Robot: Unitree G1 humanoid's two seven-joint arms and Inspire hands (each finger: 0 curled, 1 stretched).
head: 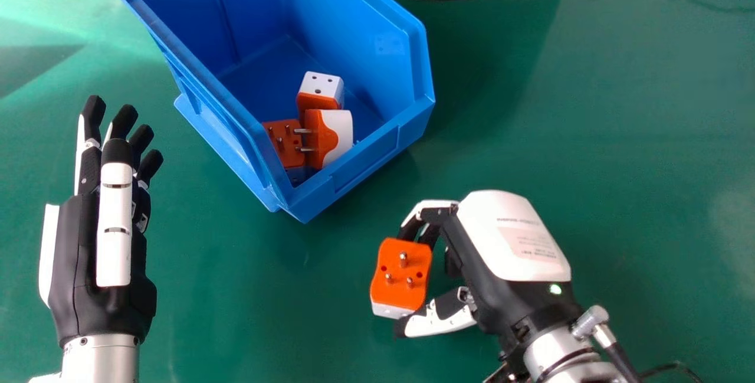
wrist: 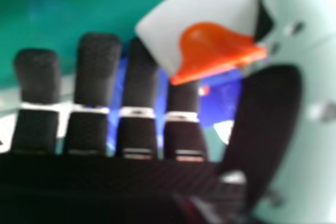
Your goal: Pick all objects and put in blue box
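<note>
Over green tabletop [head: 590, 135], holds orange-and-white, three-pin plastic plug adapter [head: 404, 274] pinched between thumb and fingers of right hand [head: 510, 235], just outside open blue plastic box [head: 365, 164]; rests left hand [head: 97, 241] at head view's left, straight-fingered and loosely spread. Could drop adapter on easing the thumb or swinging the wrist sharply, gripping only near the ends by fingertips. Could also knock the near wall by crossing too low, or, releasing high, bounce off three orange-and-white plastic adapters [head: 330, 138] inside. Points pins upward, toward head camera; runs long axis mostly near to far, leaning slightly right at far end.
</note>
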